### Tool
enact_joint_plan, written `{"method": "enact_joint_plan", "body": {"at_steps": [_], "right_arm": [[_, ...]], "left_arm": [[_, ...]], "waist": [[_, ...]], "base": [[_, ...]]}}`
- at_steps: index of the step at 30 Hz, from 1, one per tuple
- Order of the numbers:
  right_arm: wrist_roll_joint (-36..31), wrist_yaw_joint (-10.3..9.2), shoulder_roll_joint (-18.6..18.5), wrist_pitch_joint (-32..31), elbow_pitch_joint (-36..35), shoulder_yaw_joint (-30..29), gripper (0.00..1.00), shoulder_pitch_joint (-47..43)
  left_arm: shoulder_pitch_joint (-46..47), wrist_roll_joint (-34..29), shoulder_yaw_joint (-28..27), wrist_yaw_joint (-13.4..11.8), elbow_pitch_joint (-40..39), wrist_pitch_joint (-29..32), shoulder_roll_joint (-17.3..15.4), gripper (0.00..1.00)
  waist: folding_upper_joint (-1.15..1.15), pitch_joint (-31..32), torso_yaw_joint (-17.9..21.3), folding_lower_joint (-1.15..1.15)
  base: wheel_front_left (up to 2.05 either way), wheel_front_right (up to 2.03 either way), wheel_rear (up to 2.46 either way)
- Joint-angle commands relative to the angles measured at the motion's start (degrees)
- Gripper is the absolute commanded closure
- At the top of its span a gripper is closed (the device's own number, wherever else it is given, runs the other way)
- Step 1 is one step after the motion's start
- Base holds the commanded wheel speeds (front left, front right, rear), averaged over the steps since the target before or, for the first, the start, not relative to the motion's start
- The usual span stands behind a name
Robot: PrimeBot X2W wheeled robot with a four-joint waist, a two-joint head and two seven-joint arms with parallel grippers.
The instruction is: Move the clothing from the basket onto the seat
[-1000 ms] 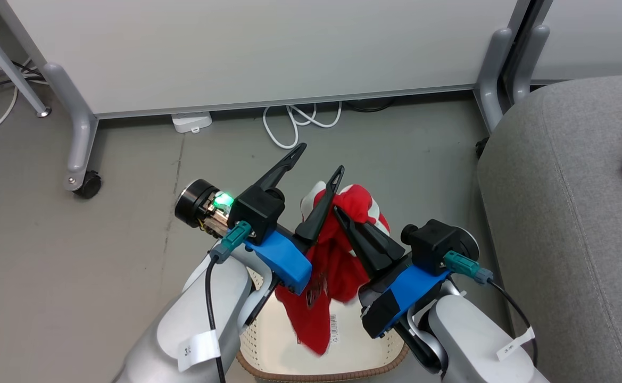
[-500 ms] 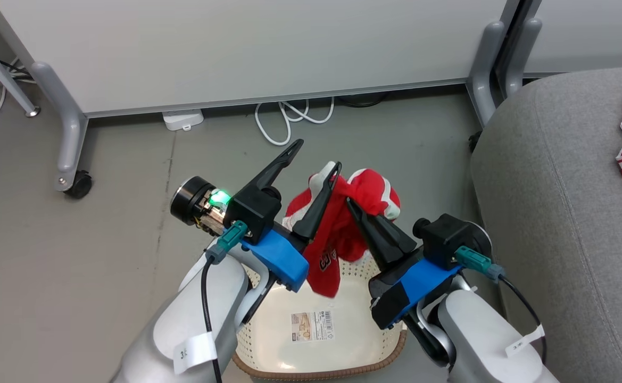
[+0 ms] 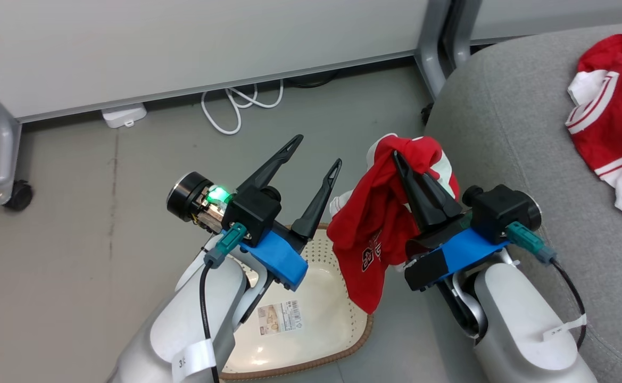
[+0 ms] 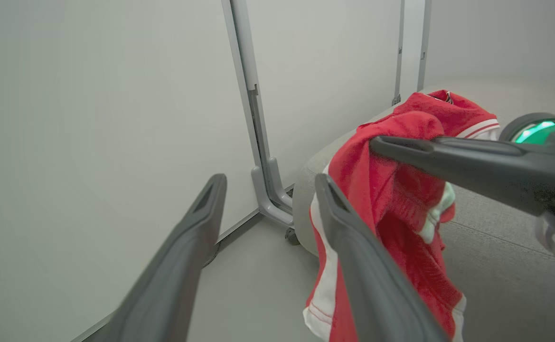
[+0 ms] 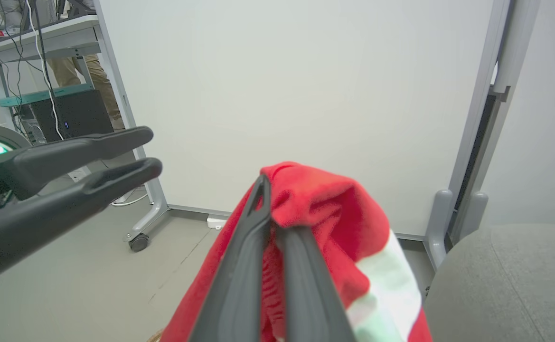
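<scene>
Right tool (image 3: 397, 157) clenched on red garment (image 3: 375, 223), which hangs between basket (image 3: 316, 319) and seat (image 3: 502, 127). Left tool (image 3: 317, 151) released, empty. Second garment (image 3: 614, 117) lies on seat.

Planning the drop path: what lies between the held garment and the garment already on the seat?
In the head view, only the bare grey seat lies between the held garment and the resting garment.

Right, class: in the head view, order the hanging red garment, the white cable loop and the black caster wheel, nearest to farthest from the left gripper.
1. Hanging red garment, just right of the left gripper.
2. White cable loop, on the floor ahead.
3. Black caster wheel, far left.
</scene>
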State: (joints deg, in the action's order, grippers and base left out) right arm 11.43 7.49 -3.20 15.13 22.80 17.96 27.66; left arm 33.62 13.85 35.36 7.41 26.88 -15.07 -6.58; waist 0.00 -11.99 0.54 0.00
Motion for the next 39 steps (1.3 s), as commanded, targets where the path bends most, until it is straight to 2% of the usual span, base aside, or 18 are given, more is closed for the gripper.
{"method": "enact_joint_plan", "body": {"at_steps": [1,13,20,32,39], "right_arm": [[-0.76,0.01,-0.46,0.03,-1.15,-0.90,1.00,-0.57],[-1.69,0.01,-1.58,0.02,-8.10,-7.13,1.00,-4.38],[-2.31,0.01,-1.31,0.02,-11.05,-9.48,1.00,-8.08],[-2.80,0.01,-1.16,0.02,-13.50,-11.39,1.00,-12.47],[-3.52,0.01,-1.26,0.02,-14.36,-12.04,1.00,-9.89]], "left_arm": [[-0.75,-0.33,-0.24,0.03,-0.55,-0.15,-0.24,0.00],[-1.05,-1.35,3.03,0.07,-1.54,-0.15,-0.62,0.00],[-0.94,-0.78,5.60,0.07,-1.55,-0.15,-0.80,0.00],[-1.38,0.17,7.51,0.08,-1.15,-0.15,-1.01,0.00],[-0.71,0.15,6.49,0.08,-1.62,-0.15,-1.30,0.00]], "waist": [[0.00,-0.96,2.45,0.00],[0.00,-3.45,11.22,0.00],[0.00,-3.79,14.94,0.00],[0.00,-3.36,16.37,0.00],[0.00,-4.11,15.63,0.00]], "base": [[0.00,0.00,0.00],[0.00,0.00,0.00],[0.00,0.00,0.00],[0.00,0.00,0.00],[0.00,0.00,0.00]]}}
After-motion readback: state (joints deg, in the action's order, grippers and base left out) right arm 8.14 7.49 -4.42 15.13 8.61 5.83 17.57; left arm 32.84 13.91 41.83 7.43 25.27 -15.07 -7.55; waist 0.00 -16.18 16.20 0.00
